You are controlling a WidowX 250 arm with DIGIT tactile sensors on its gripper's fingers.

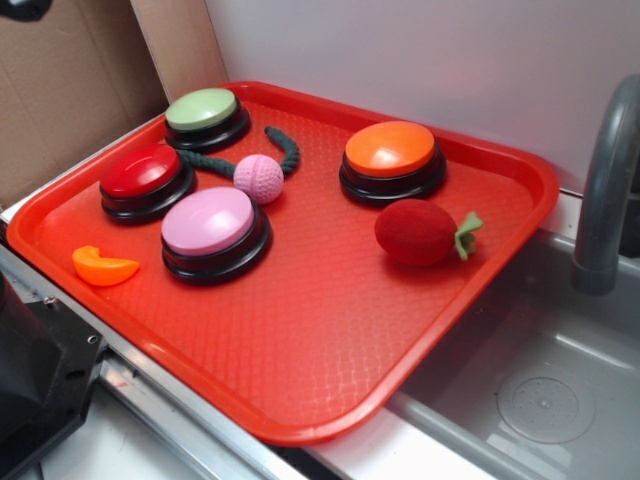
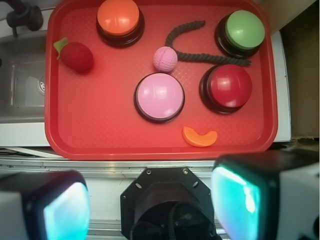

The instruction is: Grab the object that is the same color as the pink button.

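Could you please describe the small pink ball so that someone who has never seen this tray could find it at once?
On the red tray, find the pink button and the green button. Between them, against the dark green rope, sits the small pink ball. It alone is dimpled, has no black base, and is far smaller than any button.

The pincer [image 2: 150, 200] shows only in the wrist view: its two fingers [image 2: 240, 197] stand wide apart, holding nothing, raised above the desk's near edge.
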